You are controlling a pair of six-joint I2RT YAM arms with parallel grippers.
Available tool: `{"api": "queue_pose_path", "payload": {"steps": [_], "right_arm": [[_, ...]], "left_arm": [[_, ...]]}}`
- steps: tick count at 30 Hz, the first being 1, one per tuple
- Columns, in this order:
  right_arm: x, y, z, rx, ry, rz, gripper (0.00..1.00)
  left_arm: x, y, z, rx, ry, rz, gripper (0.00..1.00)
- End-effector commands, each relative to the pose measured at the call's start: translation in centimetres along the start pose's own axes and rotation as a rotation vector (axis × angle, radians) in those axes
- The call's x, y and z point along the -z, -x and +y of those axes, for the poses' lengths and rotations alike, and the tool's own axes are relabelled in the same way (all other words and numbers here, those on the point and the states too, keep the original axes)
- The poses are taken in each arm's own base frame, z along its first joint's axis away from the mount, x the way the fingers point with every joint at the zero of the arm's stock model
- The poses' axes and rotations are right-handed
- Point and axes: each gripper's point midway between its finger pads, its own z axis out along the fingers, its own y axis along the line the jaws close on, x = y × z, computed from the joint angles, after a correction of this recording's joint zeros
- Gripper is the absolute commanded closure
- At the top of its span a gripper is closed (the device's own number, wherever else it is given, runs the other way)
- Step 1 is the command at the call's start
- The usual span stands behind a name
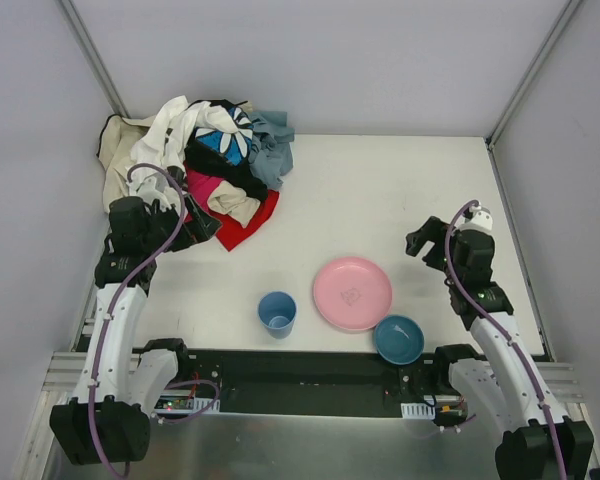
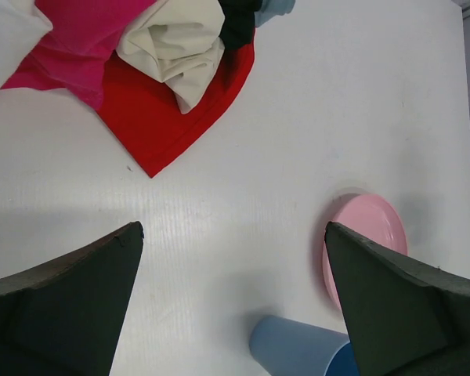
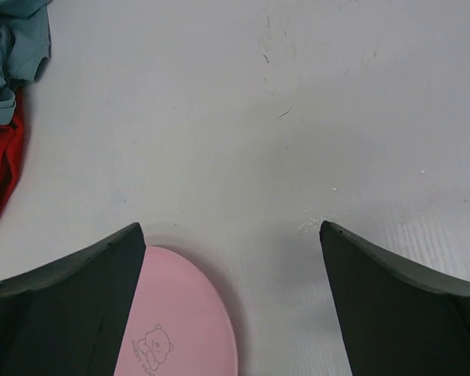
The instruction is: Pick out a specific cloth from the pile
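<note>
At the near edge of the worktop (image 1: 380,190), seen from above, we find a blue bowl (image 1: 398,339) and an upright blue cup (image 1: 277,312). A pink plate (image 1: 352,293) lies between them and slightly farther back, the bowl just beside its rim. The right wrist camera shows us the small bear printed on that plate.

Farther in, the right fingers (image 3: 407,305) are spread wide over bare worktop with nothing between them, well apart from the clothes. The left fingers (image 2: 70,305) are likewise spread wide and empty. They hover near the tip of the cloth (image 2: 164,117) without touching it.

That red cloth lies flat at the near-right foot of the pile (image 1: 205,145), with one pointed corner sticking out onto the worktop. From the left wrist we see a cream garment (image 2: 176,43) and a magenta one (image 2: 78,39) lying on top of it. The right wrist catches only a red sliver beside a grey-blue garment (image 3: 8,47).

Only the top view shows us the whole heap, piled at the far left corner against the wall.
</note>
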Motion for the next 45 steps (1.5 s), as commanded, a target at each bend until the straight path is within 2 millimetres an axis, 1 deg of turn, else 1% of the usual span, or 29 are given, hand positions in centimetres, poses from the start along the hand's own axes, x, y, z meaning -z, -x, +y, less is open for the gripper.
{"api": "queue_pose_path", "payload": {"steps": [1, 3, 5, 6, 9, 10, 12, 14, 19, 20, 23, 29, 31, 34, 37, 40, 42, 45], "right_arm": [[0.1, 2.0, 1.3, -0.005, 0.030, -0.025, 0.04], [0.0, 2.6, 1.6, 0.017, 0.033, -0.029, 0.04], [-0.1, 3.8, 0.8, -0.004, -0.033, -0.065, 0.04], [0.1, 4.4, 0.3, -0.014, -0.063, -0.091, 0.04], [0.1, 5.0, 0.1, 0.093, -0.047, -0.140, 0.04], [0.0, 5.5, 0.2, 0.106, -0.038, -0.171, 0.04], [0.1, 5.5, 0.2, 0.111, -0.035, -0.172, 0.04], [0.0, 5.0, 1.1, 0.125, 0.007, -0.127, 0.04], [-0.7, 3.8, 2.3, 0.101, 0.043, -0.001, 0.04], [-1.0, 3.2, 2.7, 0.100, 0.067, 0.040, 0.04], [-1.8, 2.1, 2.8, 0.085, 0.060, 0.111, 0.04], [-3.1, 0.9, 3.5, 0.066, 0.085, 0.205, 0.04], [-3.4, 0.3, 3.3, 0.067, 0.078, 0.235, 0.04], [-3.6, -0.4, 3.1, 0.069, 0.072, 0.269, 0.04], [-3.8, -1.1, 2.7, 0.073, 0.057, 0.294, 0.04], [-3.9, -1.6, 2.6, 0.071, 0.055, 0.315, 0.04], [-3.9, -1.8, 2.6, 0.071, 0.059, 0.324, 0.04], [-3.9, -2.1, 2.7, 0.069, 0.063, 0.336, 0.04]], "left_arm": [[0.7, 2.5, 0.2, -0.001, 0.064, -0.083, 0.01], [0.4, 2.6, 1.3, 0.045, 0.120, -0.102, 0.01], [-0.2, 2.1, 2.5, 0.091, 0.165, -0.095, 0.01], [-0.6, 2.1, 2.6, 0.081, 0.160, -0.081, 0.01], [-2.0, 1.8, 2.6, 0.060, 0.130, -0.025, 0.01], [-2.4, 1.8, 2.2, 0.046, 0.105, -0.003, 0.01], [-3.2, 1.7, 1.4, 0.034, 0.049, 0.048, 0.01], [-3.3, 2.2, 0.7, 0.026, 0.016, 0.051, 0.01], [-2.6, 5.7, 0.3, -0.058, 0.048, -0.065, 0.01], [-2.5, 6.4, 0.4, -0.069, 0.064, -0.078, 0.01], [-2.6, 7.7, 0.4, -0.074, 0.087, -0.098, 0.01], [-2.3, 9.5, 1.3, -0.160, 0.149, -0.139, 0.01], [-2.4, 9.2, 1.3, -0.199, 0.136, -0.113, 0.01], [-2.8, 8.8, 1.7, -0.213, 0.149, -0.066, 0.01], [-3.3, 7.8, 2.9, -0.212, 0.204, -0.006, 0.01], [-3.8, 6.6, 4.2, -0.247, 0.295, 0.055, 0.01], [-4.2, 5.7, 3.9, -0.304, 0.335, 0.089, 0.01], [-4.8, 5.0, 3.4, -0.402, 0.396, 0.112, 0.01]]}}
